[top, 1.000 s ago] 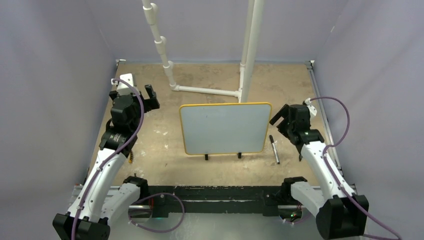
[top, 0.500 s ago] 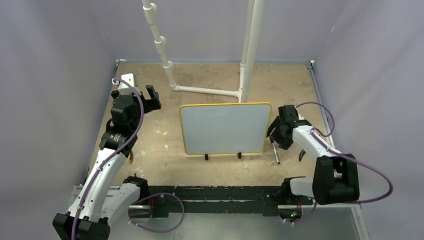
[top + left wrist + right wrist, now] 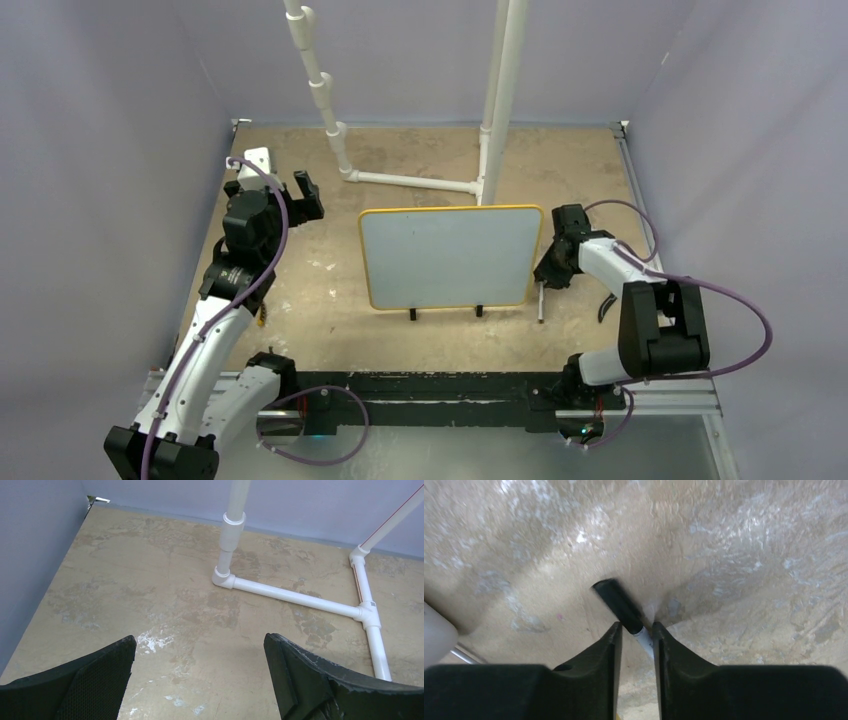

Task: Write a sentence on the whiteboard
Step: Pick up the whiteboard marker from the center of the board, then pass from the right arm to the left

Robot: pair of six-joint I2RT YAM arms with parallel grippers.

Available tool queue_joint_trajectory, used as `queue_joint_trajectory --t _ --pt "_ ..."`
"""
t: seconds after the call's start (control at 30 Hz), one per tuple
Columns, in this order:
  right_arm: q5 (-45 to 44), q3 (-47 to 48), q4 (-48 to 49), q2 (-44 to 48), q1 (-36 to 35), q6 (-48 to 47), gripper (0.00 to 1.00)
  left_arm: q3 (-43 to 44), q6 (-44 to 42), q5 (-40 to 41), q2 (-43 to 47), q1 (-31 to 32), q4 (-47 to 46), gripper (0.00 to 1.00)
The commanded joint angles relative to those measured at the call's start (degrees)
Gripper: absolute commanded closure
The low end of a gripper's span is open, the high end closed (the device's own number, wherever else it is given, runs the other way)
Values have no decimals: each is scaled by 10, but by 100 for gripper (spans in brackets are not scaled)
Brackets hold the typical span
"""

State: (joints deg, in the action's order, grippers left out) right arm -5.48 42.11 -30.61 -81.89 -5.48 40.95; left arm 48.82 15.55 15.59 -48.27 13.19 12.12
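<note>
The whiteboard [image 3: 450, 257] stands upright on two small black feet near the middle of the table [image 3: 320, 320], slightly right of centre. Its long edge runs left to right. It has a yellow frame with rounded corners, and from above its face reads as an even pale grey-white. Any writing is too fine to make out from that view.

The right gripper [image 3: 544, 280] is low over the table, just off the board's right edge. The wrist view shows its jaws drawn close on either side of a marker [image 3: 620, 607], at the point where the black cap meets the white barrel. From overhead, the marker [image 3: 541, 300] points toward the near edge, just beside the board's near right corner.

The left gripper [image 3: 305, 197] hangs over the far left of the table, well apart from the board. Its jaws are spread wide and hold nothing. Past its fingers [image 3: 95, 680] lie the stained tan surface and a white pipe frame [image 3: 295, 594] at the far side.
</note>
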Motion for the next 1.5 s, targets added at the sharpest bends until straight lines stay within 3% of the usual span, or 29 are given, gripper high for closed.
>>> queue_joint_trajectory --t 0.0,0.07,0.2,0.5,0.73,0.9,1.03,1.17,1.33,1.47 --pt "-25 -6 37 -35 6 -4 72 1 7 2 3 3 -7 1" --pt "-30 -7 47 -38 9 0 76 1 7 2 2 3 -7 1" --pt "-42 -11 67 -36 12 5 99 3 7 9 2 4 -4 1" --pt "-104 -7 73 26 14 17 100 2 6 17 4 4 -3 1" --pt "-233 74 19 179 14 26 100 -3 1 22 11 4 -4 1" --pt "-247 134 47 300 14 -17 100 -8 -4 14 12 4 -11 1" --pt "-131 168 123 370 14 -123 100 -16 -16 -14 12 4 -23 1" --pt "-23 186 149 419 14 -153 100 -23 -28 -49 14 4 -33 2" --pt "267 168 204 424 14 -182 100 -15 -33 -125 24 4 -52 3" --pt "388 146 222 440 14 -211 100 41 -22 -152 33 4 -7 3"
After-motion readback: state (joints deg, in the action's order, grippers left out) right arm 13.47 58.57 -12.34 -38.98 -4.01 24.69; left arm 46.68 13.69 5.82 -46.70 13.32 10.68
